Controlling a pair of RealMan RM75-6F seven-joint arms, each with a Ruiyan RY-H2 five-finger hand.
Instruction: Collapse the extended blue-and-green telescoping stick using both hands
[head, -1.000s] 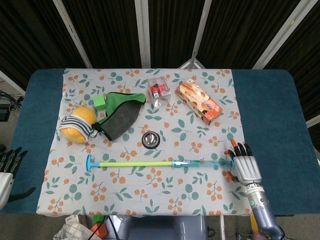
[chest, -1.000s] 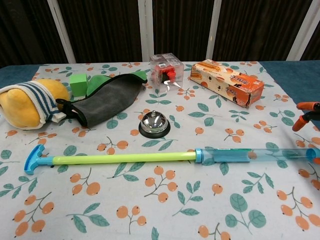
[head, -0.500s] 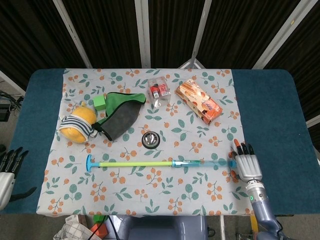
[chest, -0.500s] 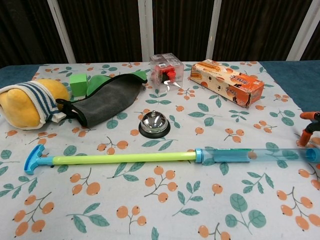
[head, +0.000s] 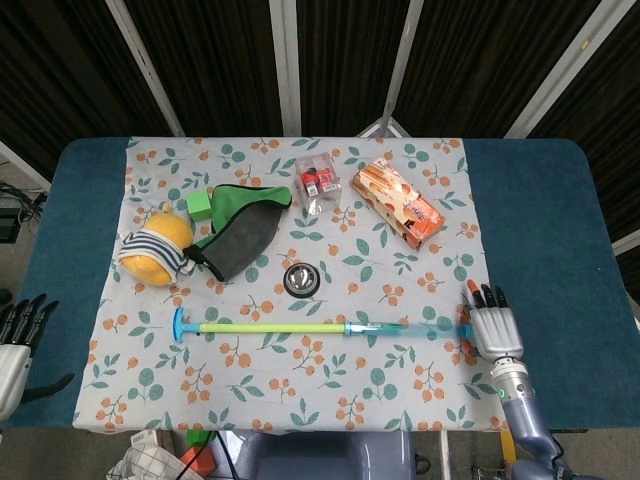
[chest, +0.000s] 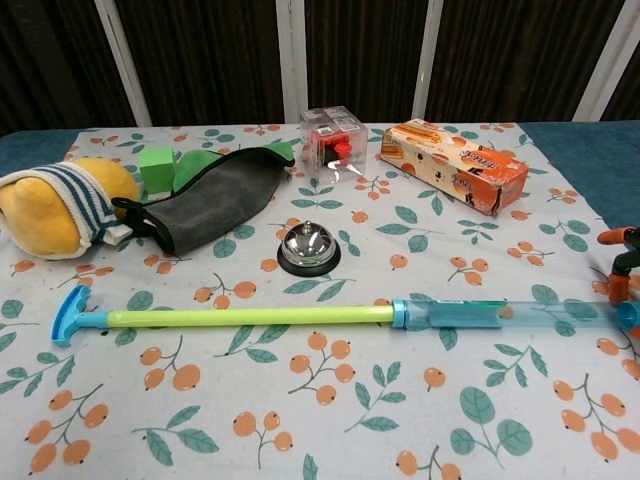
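Note:
The telescoping stick (head: 270, 327) (chest: 250, 316) lies extended across the near part of the floral cloth. Its blue T-handle (head: 178, 324) (chest: 68, 314) is at the left and its clear blue tube (head: 400, 327) (chest: 500, 314) at the right. My right hand (head: 492, 331) sits at the tube's right end with fingers stretched out; the orange fingertips (chest: 618, 262) show beside that end in the chest view, gripping nothing. My left hand (head: 18, 328) hangs off the table's left edge, fingers spread, far from the handle.
A desk bell (head: 301, 279) (chest: 309, 247) stands just behind the stick's middle. Farther back are a yellow plush (head: 155, 245), a grey-green pouch (head: 240, 232), a green cube (head: 201, 205), a clear box with red parts (head: 317, 180) and an orange carton (head: 397, 202).
My right hand has lowered to the table at the tube's end. The stick has slid slightly to the right. The left hand has barely moved.

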